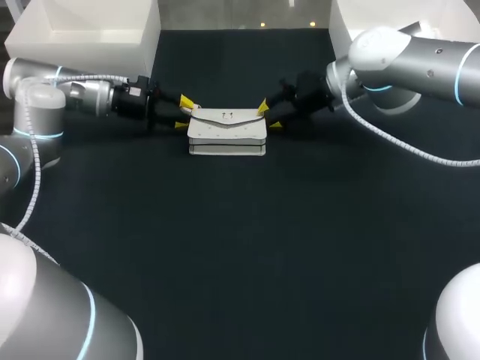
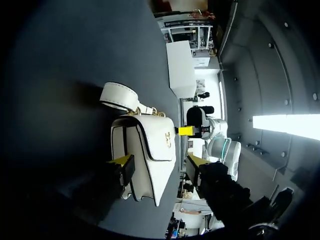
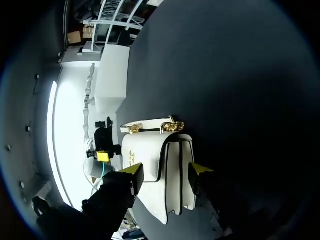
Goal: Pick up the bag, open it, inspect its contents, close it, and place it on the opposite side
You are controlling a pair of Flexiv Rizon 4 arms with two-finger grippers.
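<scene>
Only setting up the pickup for now. Bracketing the closed bag (image 1: 227,129), at the far middle of the table (image 1: 240,247), with left gripper (image 1: 183,112) gaping open and right gripper (image 1: 268,115) open too. Leaving lifting, opening, inspecting, closing, placing undone.

Small white rectangular flap bag (image 1: 227,131) w/ gold clasp sits toward far middle of black table (image 1: 240,247). L gripper (image 1: 183,112) at its left end, R gripper (image 1: 268,115) at right end, both w/ yellow-tipped fingers spread, tips just beside bag corners.
</scene>
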